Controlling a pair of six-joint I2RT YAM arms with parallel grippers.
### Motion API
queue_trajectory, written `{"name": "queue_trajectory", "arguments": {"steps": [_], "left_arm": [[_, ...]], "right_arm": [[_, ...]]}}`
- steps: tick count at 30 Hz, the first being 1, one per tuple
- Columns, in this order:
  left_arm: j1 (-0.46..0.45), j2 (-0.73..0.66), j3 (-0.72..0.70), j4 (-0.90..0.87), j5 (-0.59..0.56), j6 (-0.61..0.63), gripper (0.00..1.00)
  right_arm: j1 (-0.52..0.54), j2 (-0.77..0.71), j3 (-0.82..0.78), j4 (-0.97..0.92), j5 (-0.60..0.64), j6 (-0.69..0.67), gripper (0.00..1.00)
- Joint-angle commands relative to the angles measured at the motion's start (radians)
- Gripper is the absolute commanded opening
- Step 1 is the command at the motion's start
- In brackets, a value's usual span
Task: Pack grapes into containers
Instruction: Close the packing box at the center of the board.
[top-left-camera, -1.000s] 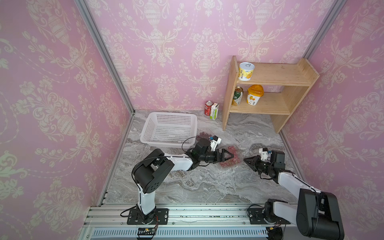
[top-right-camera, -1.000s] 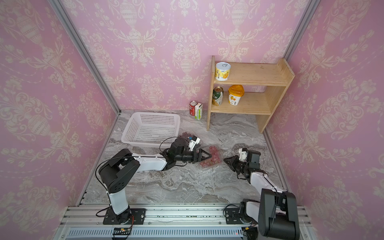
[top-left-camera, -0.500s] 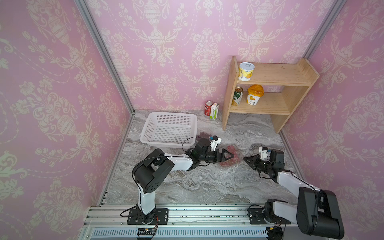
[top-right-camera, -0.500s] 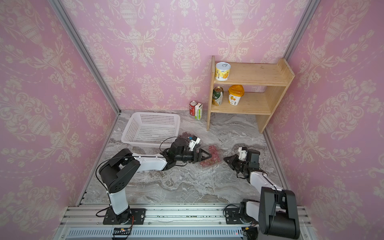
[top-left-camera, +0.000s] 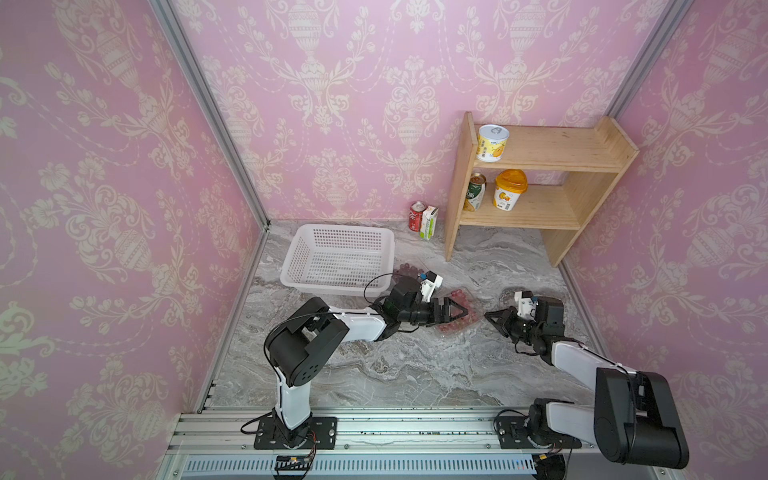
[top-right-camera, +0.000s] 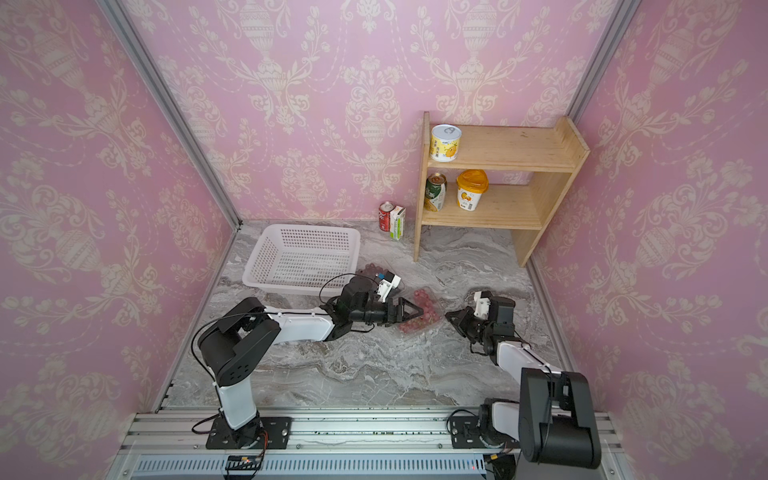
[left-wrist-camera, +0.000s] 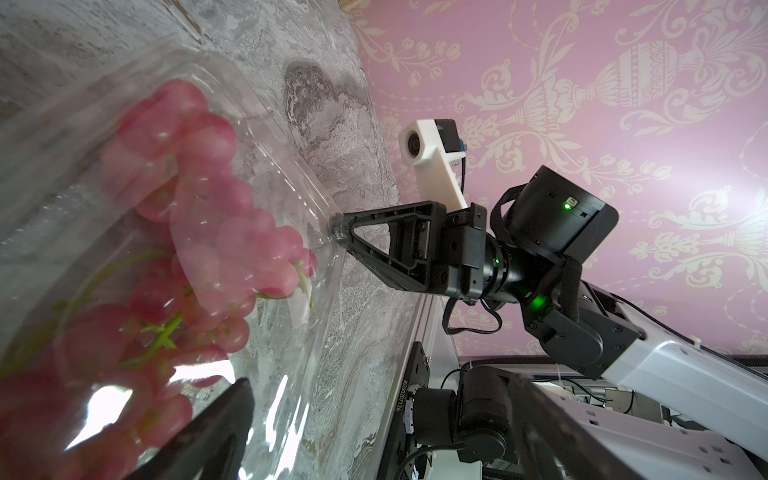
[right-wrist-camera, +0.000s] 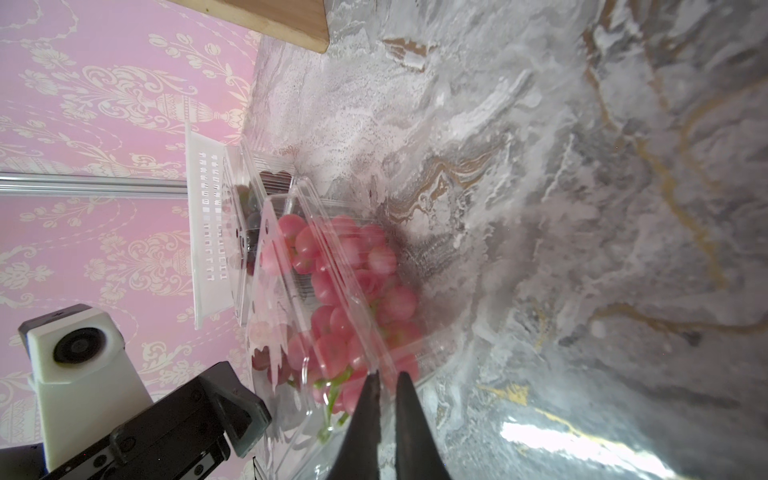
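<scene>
Spanning the space between pink-wallpapered walls (top-left-camera: 353, 104), the marble tabletop (top-left-camera: 415, 365) carries a clear container (left-wrist-camera: 291, 174) of pink grapes (right-wrist-camera: 353, 291) near its middle. The left gripper (top-left-camera: 463, 309) reaches low over it, jaws spread wide and empty. The right gripper (left-wrist-camera: 338, 232), stretched toward it, seems to pinch its rim between nearly closed jaws.

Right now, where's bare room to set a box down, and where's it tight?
Free: front marble between rail and pink-grape clamshell; the strip from that clamshell to the shelf. Crowded: basket corner to the right pincer, shut on that clamshell's rim; dark-grape clamshell and open left pincer sit there.
</scene>
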Motion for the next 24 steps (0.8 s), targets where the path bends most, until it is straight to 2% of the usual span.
{"name": "queue_trajectory", "arguments": {"steps": [1,4,7,11,14,19,24], "left_arm": [[0.012,0.038,-0.028,-0.059,-0.011,0.028,0.96],[0.018,0.021,-0.020,-0.088,-0.013,0.047,0.96],[0.033,-0.032,-0.010,-0.155,-0.028,0.099,0.96],[0.038,-0.131,0.034,-0.324,-0.069,0.228,0.96],[0.039,-0.209,0.048,-0.398,-0.108,0.292,0.97],[0.038,-0.318,-0.023,-0.464,-0.183,0.297,0.97],[0.033,-0.373,-0.205,-0.391,-0.194,0.190,0.96]], "right_arm": [[0.017,0.022,-0.010,-0.079,0.027,0.006,0.11],[0.017,-0.026,0.014,-0.132,0.031,-0.001,0.14],[0.013,-0.143,0.060,-0.269,0.075,-0.027,0.22],[0.008,-0.307,0.156,-0.493,0.156,-0.086,0.43],[0.012,-0.357,0.221,-0.573,0.174,-0.106,0.56],[0.064,-0.247,0.326,-0.575,0.125,-0.141,0.67],[0.275,-0.077,0.461,-0.558,0.119,-0.197,0.73]]}}
